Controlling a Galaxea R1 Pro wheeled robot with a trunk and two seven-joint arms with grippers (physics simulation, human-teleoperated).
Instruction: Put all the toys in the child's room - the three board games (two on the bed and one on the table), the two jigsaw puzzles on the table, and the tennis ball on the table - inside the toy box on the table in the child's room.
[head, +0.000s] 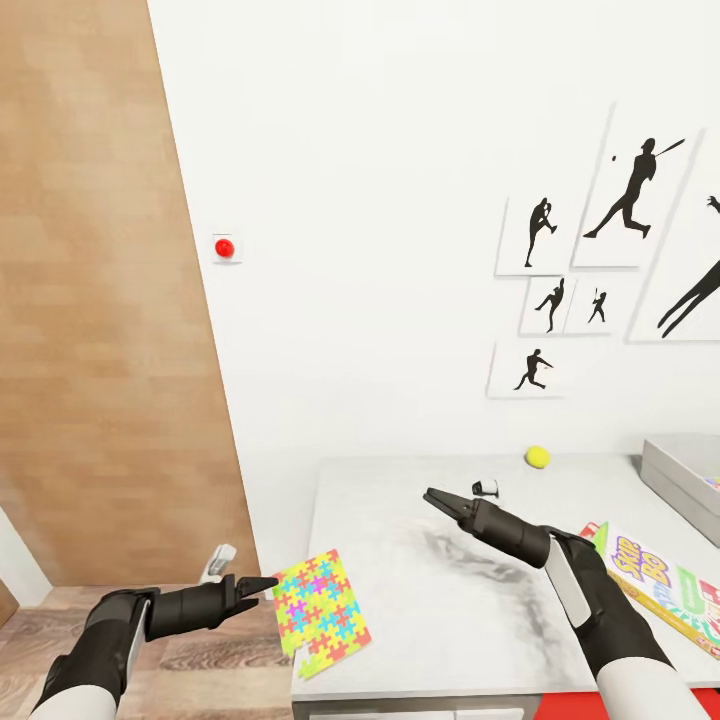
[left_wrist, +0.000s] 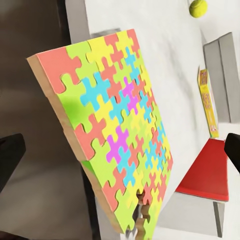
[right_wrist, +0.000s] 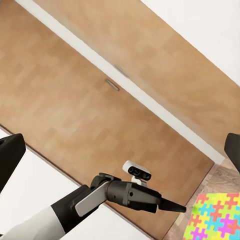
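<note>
A bright multicoloured jigsaw puzzle (head: 320, 612) lies on the grey table (head: 450, 600) at its front left corner, its left edge sticking out past the table's edge. My left gripper (head: 262, 585) is open just left of the puzzle, whose face (left_wrist: 117, 125) sits between the spread fingers. Over the middle of the table my right gripper (head: 440, 500) hovers open and holds nothing. The yellow tennis ball (head: 537, 457) rests near the table's back edge. A board game (head: 665, 590) lies at the front right. The grey toy box (head: 685, 478) stands at the far right.
A small black and white object (head: 487, 488) sits on the table near the ball. A wooden door (head: 100, 300) stands to the left and a white wall with baseball pictures (head: 600, 260) behind. A red surface (left_wrist: 210, 172) lies below the table's front.
</note>
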